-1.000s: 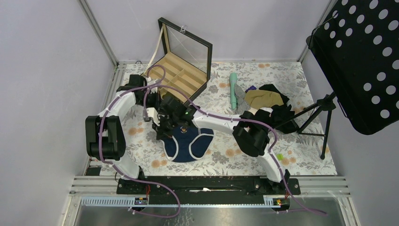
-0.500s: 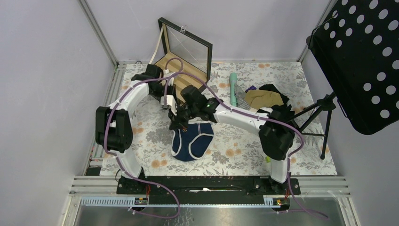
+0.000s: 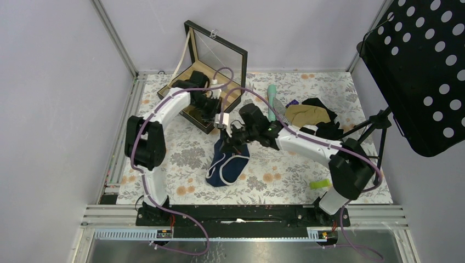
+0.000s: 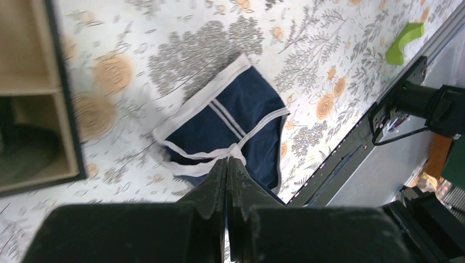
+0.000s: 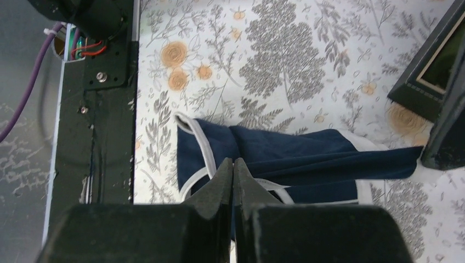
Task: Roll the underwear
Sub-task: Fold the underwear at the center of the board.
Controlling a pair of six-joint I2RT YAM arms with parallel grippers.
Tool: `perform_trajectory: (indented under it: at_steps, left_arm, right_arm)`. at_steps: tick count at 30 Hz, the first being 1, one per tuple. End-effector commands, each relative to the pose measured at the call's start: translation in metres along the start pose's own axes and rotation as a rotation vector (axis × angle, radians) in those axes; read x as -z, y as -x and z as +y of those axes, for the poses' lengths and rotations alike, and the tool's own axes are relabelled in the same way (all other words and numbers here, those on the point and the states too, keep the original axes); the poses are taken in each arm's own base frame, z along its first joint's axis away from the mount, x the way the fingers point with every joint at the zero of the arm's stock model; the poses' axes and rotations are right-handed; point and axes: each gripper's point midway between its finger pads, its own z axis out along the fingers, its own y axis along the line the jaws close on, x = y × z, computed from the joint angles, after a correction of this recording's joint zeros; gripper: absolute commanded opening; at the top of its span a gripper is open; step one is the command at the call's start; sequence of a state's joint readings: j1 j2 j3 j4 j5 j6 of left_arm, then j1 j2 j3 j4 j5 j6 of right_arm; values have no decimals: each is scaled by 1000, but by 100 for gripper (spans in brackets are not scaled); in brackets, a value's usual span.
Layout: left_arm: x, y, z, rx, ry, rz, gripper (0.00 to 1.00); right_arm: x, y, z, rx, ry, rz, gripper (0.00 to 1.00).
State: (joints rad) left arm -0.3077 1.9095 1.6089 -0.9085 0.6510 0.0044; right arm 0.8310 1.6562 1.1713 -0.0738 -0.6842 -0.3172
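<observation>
1. The underwear (image 3: 227, 164), navy with white trim, lies near the middle of the floral table cover (image 3: 181, 159). Its far end is drawn up toward the two grippers and its near end rests on the cover.
2. The left gripper (image 4: 227, 160) has its fingers pressed together with no gap. The garment's white trim runs in right at the tips, so it appears to pinch that edge.
3. The right gripper (image 5: 233, 162) is likewise closed tight. Its tips sit on the white-edged cloth, and the navy fabric stretches away to one side in a taut band.
4. In the overhead view the two grippers meet just beside each other at the garment's far end, close to the corner of the wooden compartment box (image 3: 211, 87). The box's glass lid stands open.
5. A tan garment (image 3: 307, 114) and a black garment (image 3: 324, 129) lie together toward the far right, well apart from the underwear.
6. A small green object (image 3: 319, 184) rests on the cover near the right arm's base.
</observation>
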Motion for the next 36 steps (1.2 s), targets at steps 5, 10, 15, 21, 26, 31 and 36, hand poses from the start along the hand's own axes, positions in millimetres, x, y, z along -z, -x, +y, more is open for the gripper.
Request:
perform_trajectory:
  at_steps: [5, 10, 15, 21, 26, 31, 36]
  left_arm:
    - [-36, 26, -13, -126, 5, -5, 0]
    - [-46, 37, -10, -119, 3, -19, 0]
    - [-56, 39, -6, -117, -5, -14, 0]
    - [-62, 40, -7, -96, -17, -11, 0]
    - [-66, 43, -1, -98, 11, -17, 0]
    - [-70, 48, -1, -96, 7, -24, 0]
    - [-76, 49, -3, -99, -8, -18, 0]
  right_arm:
    - [27, -12, 20, 5, 24, -35, 0]
    - [32, -40, 20, -10, -5, 7, 0]
    - [32, -67, 20, -43, -15, 52, 0]
    - [30, -90, 12, -54, -40, 101, 0]
    - [30, -106, 4, -76, -54, 130, 0]
    - [28, -117, 0, -83, -55, 155, 0]
    - [24, -127, -6, -102, -65, 173, 0]
